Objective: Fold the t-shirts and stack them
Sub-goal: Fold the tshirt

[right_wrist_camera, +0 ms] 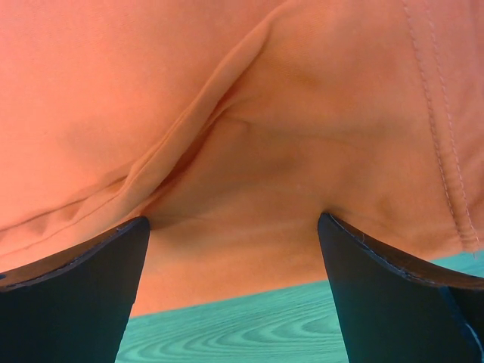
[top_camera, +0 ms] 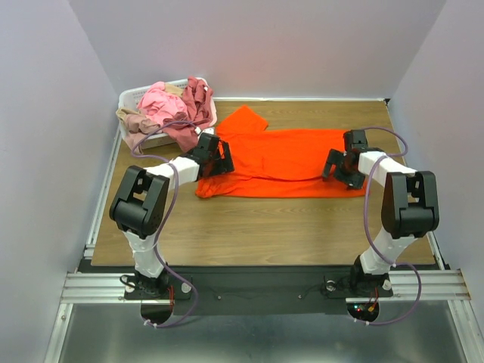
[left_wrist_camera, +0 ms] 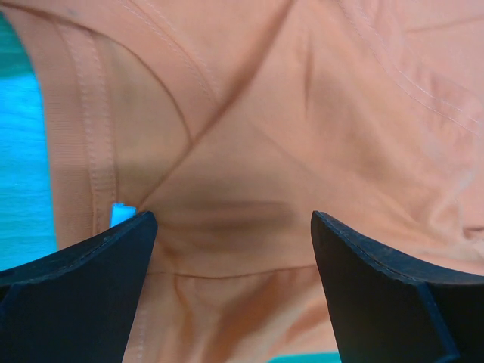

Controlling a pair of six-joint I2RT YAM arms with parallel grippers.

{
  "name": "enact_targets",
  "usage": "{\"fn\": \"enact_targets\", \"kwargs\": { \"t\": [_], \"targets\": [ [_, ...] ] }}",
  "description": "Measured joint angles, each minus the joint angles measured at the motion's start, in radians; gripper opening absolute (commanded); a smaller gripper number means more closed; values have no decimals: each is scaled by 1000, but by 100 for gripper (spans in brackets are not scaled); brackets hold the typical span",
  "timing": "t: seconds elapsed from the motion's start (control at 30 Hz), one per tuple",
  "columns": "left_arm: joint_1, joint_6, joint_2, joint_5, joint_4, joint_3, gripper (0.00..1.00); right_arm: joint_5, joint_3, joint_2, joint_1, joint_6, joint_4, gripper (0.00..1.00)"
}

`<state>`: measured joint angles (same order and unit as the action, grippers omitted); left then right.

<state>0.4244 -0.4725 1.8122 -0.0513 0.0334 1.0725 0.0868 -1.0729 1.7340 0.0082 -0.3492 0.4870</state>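
Observation:
The bright orange t-shirt point(top_camera: 280, 162) lies spread on the wooden table, one sleeve pointing toward the back. My left gripper point(top_camera: 215, 160) sits low over the shirt's left end. In the left wrist view it is open point(left_wrist_camera: 234, 227), with orange cloth and a collar seam point(left_wrist_camera: 227, 151) between the fingers. My right gripper point(top_camera: 340, 165) sits low over the shirt's right end. In the right wrist view it is open point(right_wrist_camera: 234, 227) over the shirt's hem edge point(right_wrist_camera: 242, 189). The pink point(top_camera: 157, 102), rose-maroon point(top_camera: 193, 110) and beige point(top_camera: 134, 121) shirts are piled in the basket.
A white lattice basket point(top_camera: 130, 96) stands at the table's back left corner. Grey walls close in the sides and back. The table's near half point(top_camera: 265, 231) shows bare wood, and the arm bases stand at the front edge.

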Motion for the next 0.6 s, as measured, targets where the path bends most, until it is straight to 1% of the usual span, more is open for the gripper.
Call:
{"fn": "enact_targets", "kwargs": {
  "t": [0.27,0.4,0.6],
  "targets": [
    [-25,4,37,-27,-30,51,95,73,12,-5,-2,-22,-2,100],
    [-24,4,35,-10,-35,51,95,72,24,-15,-8,-21,-2,100],
    [15,0,-36,-6,-94,29,95,47,35,-35,-15,-13,5,100]
  ]
}}
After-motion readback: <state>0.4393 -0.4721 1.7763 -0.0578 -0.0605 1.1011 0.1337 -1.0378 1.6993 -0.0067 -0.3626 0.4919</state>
